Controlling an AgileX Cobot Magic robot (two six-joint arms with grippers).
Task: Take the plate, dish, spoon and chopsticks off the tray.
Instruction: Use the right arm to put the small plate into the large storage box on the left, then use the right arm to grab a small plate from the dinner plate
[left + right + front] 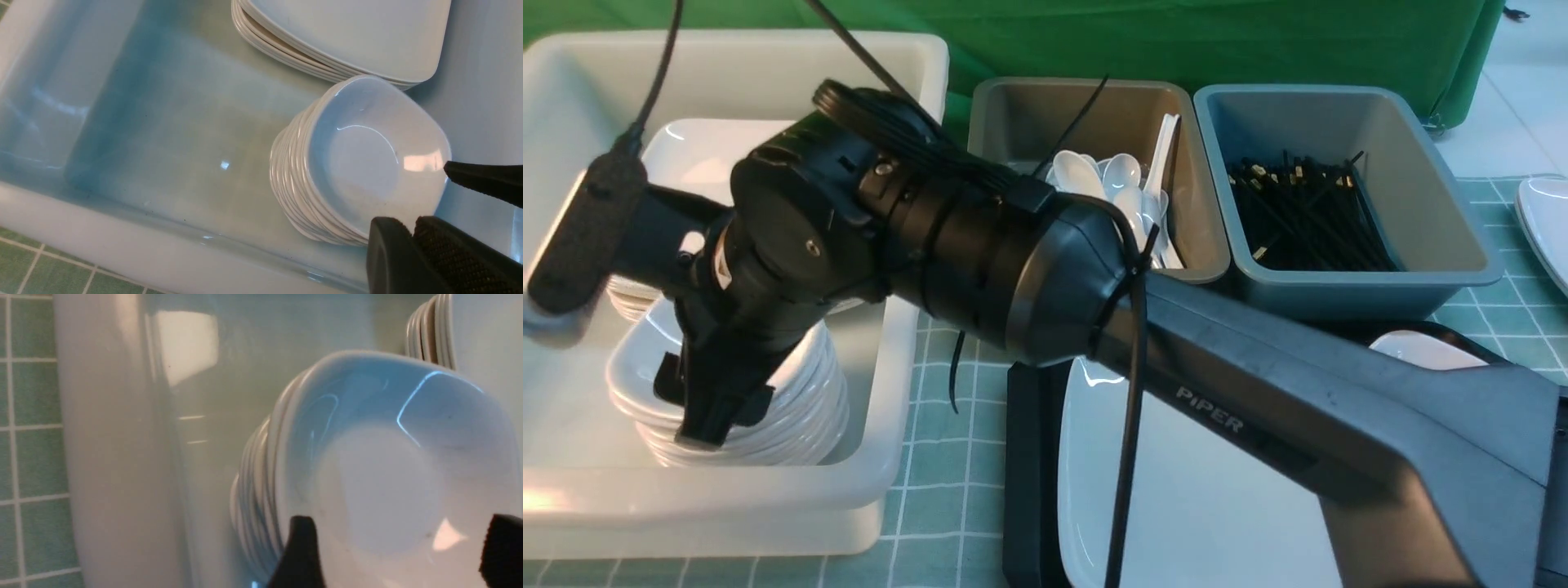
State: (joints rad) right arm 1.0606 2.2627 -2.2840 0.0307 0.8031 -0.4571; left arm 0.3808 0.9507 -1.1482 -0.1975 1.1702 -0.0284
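Observation:
My right arm reaches across to the white bin. Its gripper points down over a stack of small white dishes. In the right wrist view its fingers stand wide apart, open, over the top dish, which rests on the stack. My left gripper is shut and empty beside that stack. The black tray holds the large white plate, partly hidden by the arm. Any spoon or chopsticks on the tray are hidden.
Square plates are stacked in the white bin behind the dishes. A grey bin holds white spoons. A blue-grey bin holds black chopsticks. Another white plate lies at the far right.

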